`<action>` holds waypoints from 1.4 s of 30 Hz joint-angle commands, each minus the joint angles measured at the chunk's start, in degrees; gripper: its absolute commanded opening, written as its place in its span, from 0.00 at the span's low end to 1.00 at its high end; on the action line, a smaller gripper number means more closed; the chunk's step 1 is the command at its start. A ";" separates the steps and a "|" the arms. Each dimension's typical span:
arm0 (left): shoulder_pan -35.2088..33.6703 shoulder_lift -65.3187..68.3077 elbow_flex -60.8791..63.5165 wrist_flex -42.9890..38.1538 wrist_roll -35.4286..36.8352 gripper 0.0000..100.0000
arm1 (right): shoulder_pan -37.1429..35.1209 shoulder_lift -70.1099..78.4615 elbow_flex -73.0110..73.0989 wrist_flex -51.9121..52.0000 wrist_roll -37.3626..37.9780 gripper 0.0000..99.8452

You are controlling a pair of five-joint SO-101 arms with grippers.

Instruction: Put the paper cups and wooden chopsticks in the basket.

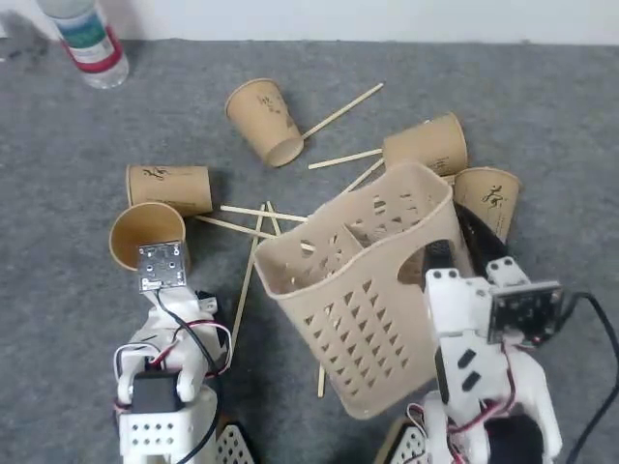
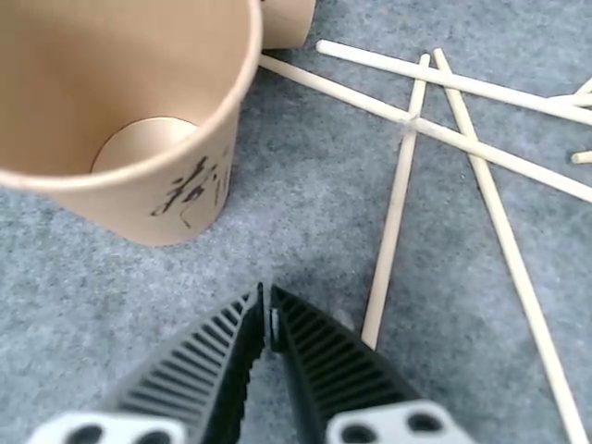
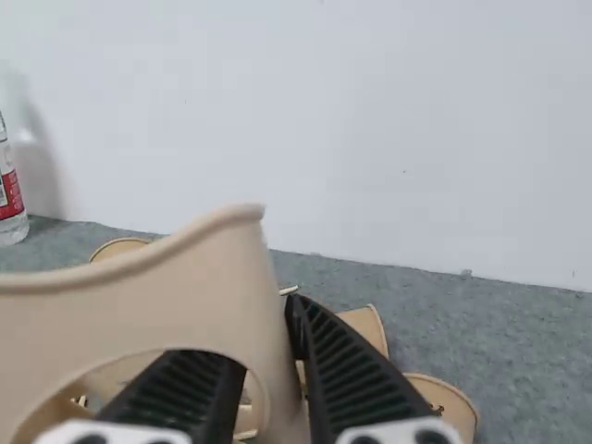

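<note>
The beige basket point(image 1: 363, 300) is held tilted above the grey mat, and my right gripper point(image 1: 447, 253) is shut on its rim by the handle hole. In the right wrist view the basket wall point(image 3: 176, 277) stands between the black fingers point(image 3: 347, 365). My left gripper point(image 2: 267, 313) is shut with nothing in it, low over the mat beside an upright paper cup point(image 2: 120, 111) point(image 1: 145, 232). Crossed wooden chopsticks point(image 2: 393, 199) lie just beyond it. Several more paper cups lie on their sides: one point(image 1: 169, 188) at left, one point(image 1: 266, 121) at the back, two point(image 1: 427, 145) point(image 1: 488, 198) behind the basket.
A plastic water bottle point(image 1: 87, 34) stands at the back left corner by the white wall. More chopsticks point(image 1: 343, 109) point(image 1: 261, 212) are scattered between the cups and partly under the basket. Open mat lies at the far left and far right.
</note>
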 commanded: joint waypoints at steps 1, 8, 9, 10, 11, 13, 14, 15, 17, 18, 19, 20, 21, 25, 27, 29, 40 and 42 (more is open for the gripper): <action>-0.09 -1.14 -0.48 0.26 0.35 0.01 | -0.13 -0.04 -1.85 1.89 1.49 0.01; 0.26 -1.14 -0.48 0.26 0.35 0.01 | 0.48 -0.22 -2.46 2.68 1.49 0.01; 0.18 -1.14 -0.48 0.26 0.44 0.01 | 0.40 -0.22 -2.64 2.77 1.49 0.01; 0.18 -1.14 -0.48 0.26 0.44 0.01 | 0.40 -0.22 -2.73 2.77 1.49 0.01; 0.18 -1.14 -0.48 0.26 0.44 0.01 | 0.40 -0.22 -2.99 2.86 1.49 0.01; 0.18 -1.14 -0.48 0.26 0.44 0.01 | 0.48 -0.22 -3.25 2.86 1.49 0.01; 0.18 -1.14 -0.48 0.26 0.44 0.01 | 0.57 -0.22 -3.25 2.86 1.49 0.01; 0.18 -1.14 -0.48 0.26 0.44 0.01 | 0.57 -0.22 -3.25 2.86 1.49 0.01; 0.18 -1.14 -0.48 0.26 0.44 0.01 | 0.66 -0.22 -3.25 2.86 1.49 0.01; 0.18 -1.14 -0.48 0.26 0.44 0.01 | 0.66 -0.22 -3.34 2.86 1.49 0.01; 0.18 -1.14 -0.48 0.26 0.44 0.01 | 0.48 -0.22 -3.34 2.86 1.49 0.01; 0.18 -1.14 -0.48 0.26 0.53 0.01 | 0.40 -0.22 -3.34 2.86 1.49 0.01; 0.26 -1.14 -0.48 0.26 0.62 0.01 | 0.40 -0.22 -3.34 2.86 1.41 0.01; 0.18 -1.14 -0.48 0.26 0.44 0.01 | 0.40 -0.22 -3.34 2.86 1.23 0.01; 0.26 -1.14 -0.48 0.26 0.44 0.01 | 0.40 -0.22 -3.34 2.86 1.23 0.01; 1.23 -1.14 -0.48 0.26 0.44 0.01 | 0.40 -0.22 -3.34 2.86 1.41 0.01; 1.05 -1.14 -1.01 -6.86 0.18 0.02 | 0.75 -0.22 -3.34 2.86 1.58 0.01; 0.97 -1.14 -0.92 -8.44 0.18 0.02 | 0.75 -0.22 -3.34 2.86 1.58 0.01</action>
